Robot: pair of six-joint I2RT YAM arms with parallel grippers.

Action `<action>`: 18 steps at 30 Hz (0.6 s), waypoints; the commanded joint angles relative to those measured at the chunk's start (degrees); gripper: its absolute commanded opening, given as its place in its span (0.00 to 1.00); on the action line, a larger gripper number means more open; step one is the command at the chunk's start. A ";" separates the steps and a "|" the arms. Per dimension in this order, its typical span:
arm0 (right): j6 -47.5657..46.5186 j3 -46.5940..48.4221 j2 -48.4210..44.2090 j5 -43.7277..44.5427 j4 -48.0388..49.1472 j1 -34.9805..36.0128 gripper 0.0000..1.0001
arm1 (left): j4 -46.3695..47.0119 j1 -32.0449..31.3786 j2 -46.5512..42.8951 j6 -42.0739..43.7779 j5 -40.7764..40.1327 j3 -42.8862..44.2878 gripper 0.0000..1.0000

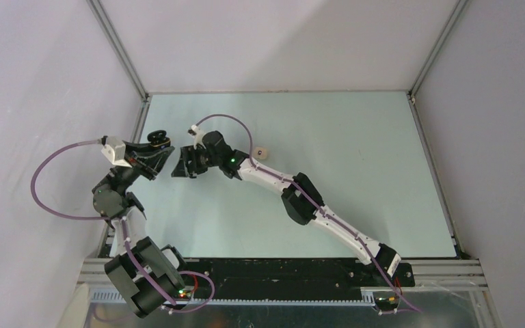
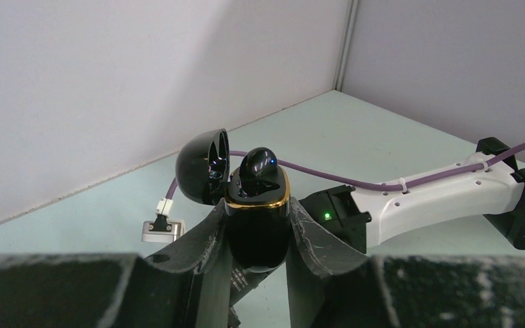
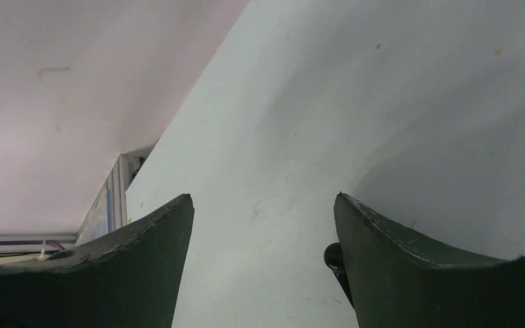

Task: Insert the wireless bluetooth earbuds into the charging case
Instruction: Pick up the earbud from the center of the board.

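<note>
Black fingers of the L gripper are clamped on both sides of the case, holding it upright off the table. Case is glossy black w/ a gold rim; its lid is flipped open to the left in the L wrist view. One black bud sits in the top of the case, a small blue light on it. Just past the case the R gripper faces it, close but not touching in the top view; its jaws are spread wide w/ nothing held, a black bud between them by the right finger. R arm w/ purple cable stretches behind. Farther out on the table, beyond the R wrist, lies a beige block w/ a dark mark
</note>
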 commanded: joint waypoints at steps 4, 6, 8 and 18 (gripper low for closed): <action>-1.28 1.87 0.28 1.43 1.15 -0.17 0.80 | 3.18 0.70 -0.67 -0.62 -1.04 1.67 0.05; -1.23 1.79 0.33 0.61 0.95 -0.31 0.79 | 3.16 0.72 -0.64 -0.67 -1.04 1.79 0.05; -0.43 1.25 0.11 -0.83 0.60 -0.41 0.76 | 3.16 0.70 -0.60 -0.77 -1.04 1.84 0.05; 0.93 -2.58 -3.61 -3.36 -7.65 -1.77 0.74 | 3.16 0.74 -0.76 -1.34 -0.95 2.17 0.05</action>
